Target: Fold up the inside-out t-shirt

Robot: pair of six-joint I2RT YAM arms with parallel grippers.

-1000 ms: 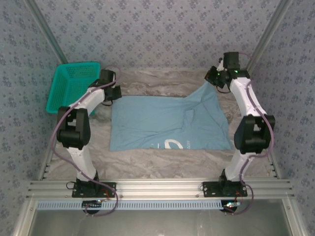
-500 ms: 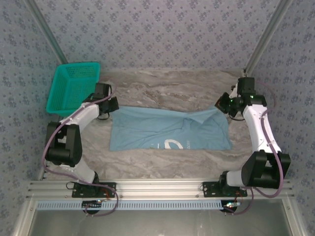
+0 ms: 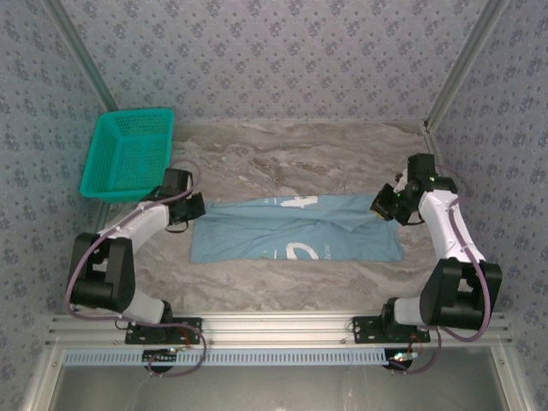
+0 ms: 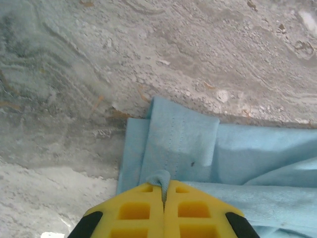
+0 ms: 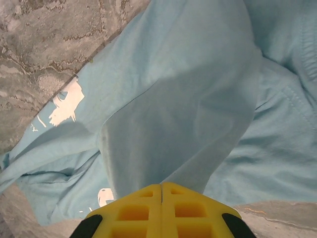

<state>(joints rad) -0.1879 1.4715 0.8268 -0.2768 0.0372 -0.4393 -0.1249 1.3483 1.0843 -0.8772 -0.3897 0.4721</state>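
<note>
Fold-over step: left end effector (image 4: 164, 186) and right end effector (image 5: 161, 186) each clenched on shirt (image 3: 295, 229) cloth, shirt lies mid-counter (image 3: 291, 154); next, lay the held edge evenly toward the near hem, then release.

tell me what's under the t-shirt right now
The marbled table lies under the t-shirt. A folded-over layer covers the shirt's far part, so the cloth and tabletop beneath it cannot be seen.

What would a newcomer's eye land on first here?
The light blue t-shirt lies mid-table, doubled over into a long band. The left hand and right hand each pinch cloth at its opposite ends. A teal basket sits at the far left corner.
</note>
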